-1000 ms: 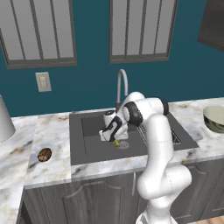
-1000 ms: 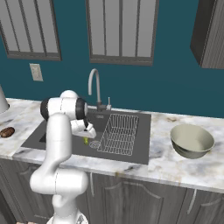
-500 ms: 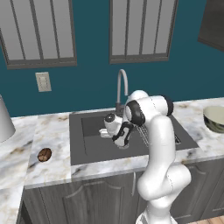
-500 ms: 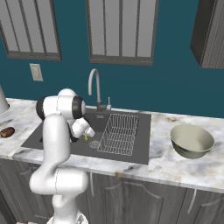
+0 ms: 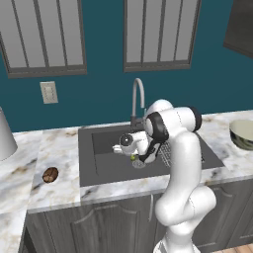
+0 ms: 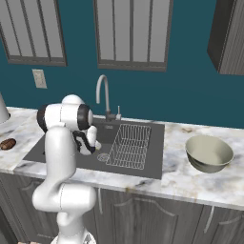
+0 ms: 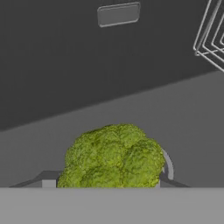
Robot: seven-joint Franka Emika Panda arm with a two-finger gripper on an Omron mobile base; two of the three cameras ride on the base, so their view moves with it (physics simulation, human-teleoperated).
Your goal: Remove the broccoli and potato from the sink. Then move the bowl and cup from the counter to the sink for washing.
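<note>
My gripper (image 5: pixel 133 156) hangs low inside the dark grey sink (image 5: pixel 101 163), shut on the yellow-green broccoli (image 5: pixel 133 158). In the hand view the broccoli (image 7: pixel 113 155) sits between the jaws of the gripper (image 7: pixel 107 181), with the round drain just behind it. The reddish-brown potato (image 5: pixel 50 174) lies on the marble counter (image 5: pixel 59 148) left of the sink, and it also lies at the left edge as the potato (image 6: pixel 7 144). The bowl (image 6: pixel 208 152) stands on the counter right of the sink. The cup is out of view.
A wire rack (image 6: pixel 131 145) fills the sink's right part. The curved chrome faucet (image 5: pixel 138 96) rises behind the basin, close to my arm. A pale rounded object (image 5: pixel 5 136) stands at the counter's far left.
The hand has risen slightly above the sink floor with the broccoli in it, and the arm's upper part has moved a little back.
</note>
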